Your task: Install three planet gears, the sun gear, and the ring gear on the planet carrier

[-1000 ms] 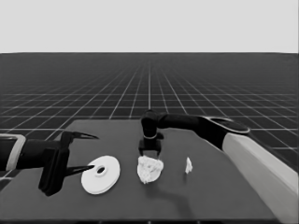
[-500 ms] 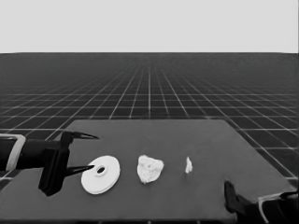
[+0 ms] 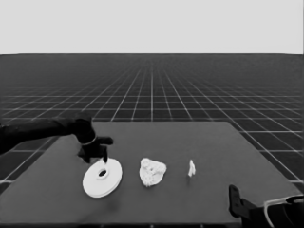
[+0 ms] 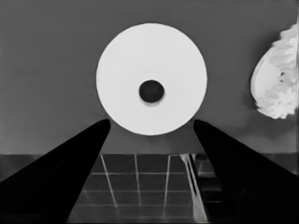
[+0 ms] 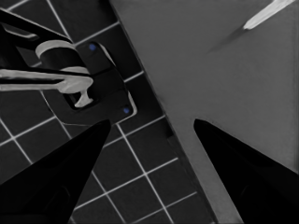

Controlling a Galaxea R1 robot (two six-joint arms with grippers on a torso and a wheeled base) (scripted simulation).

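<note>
On the dark table (image 3: 199,142), the larger round part (image 3: 102,177) lies flat just below the left gripper (image 3: 97,156), whose fingers are spread apart. The smaller round part (image 3: 152,172), loaded with gears, lies just beside it. The right gripper (image 5: 149,126) is parked open at the table's near right corner.

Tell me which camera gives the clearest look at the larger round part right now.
The left wrist view: the larger round part shows whole, face-on, between the open left gripper fingers. The head view shows it slanted, the gripper above its far edge. The right wrist view misses it; the right gripper waits at the table corner.
</note>
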